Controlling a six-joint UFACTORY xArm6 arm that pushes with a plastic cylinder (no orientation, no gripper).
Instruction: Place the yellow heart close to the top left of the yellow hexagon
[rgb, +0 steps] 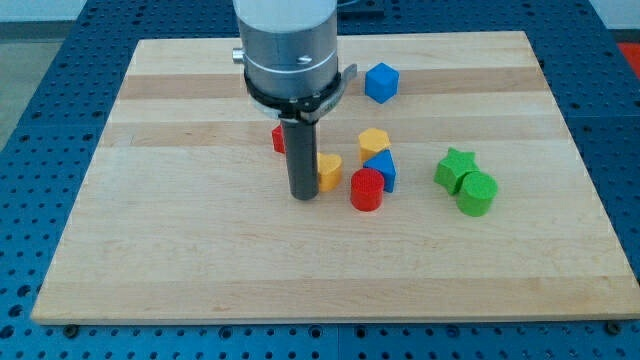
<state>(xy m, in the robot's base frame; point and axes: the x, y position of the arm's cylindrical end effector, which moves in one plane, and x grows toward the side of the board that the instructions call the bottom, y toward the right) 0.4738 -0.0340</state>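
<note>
The yellow heart lies near the board's middle, partly hidden behind my rod. The yellow hexagon sits up and to the right of it, a small gap between them. My tip rests on the board just left of the yellow heart, touching or almost touching its left side. A blue triangle lies right below the hexagon and a red cylinder stands right of the heart.
A red block peeks out behind the rod at its left. A blue hexagon block lies near the view's top. A green star and a green cylinder sit together at the right. The wooden board ends in blue table.
</note>
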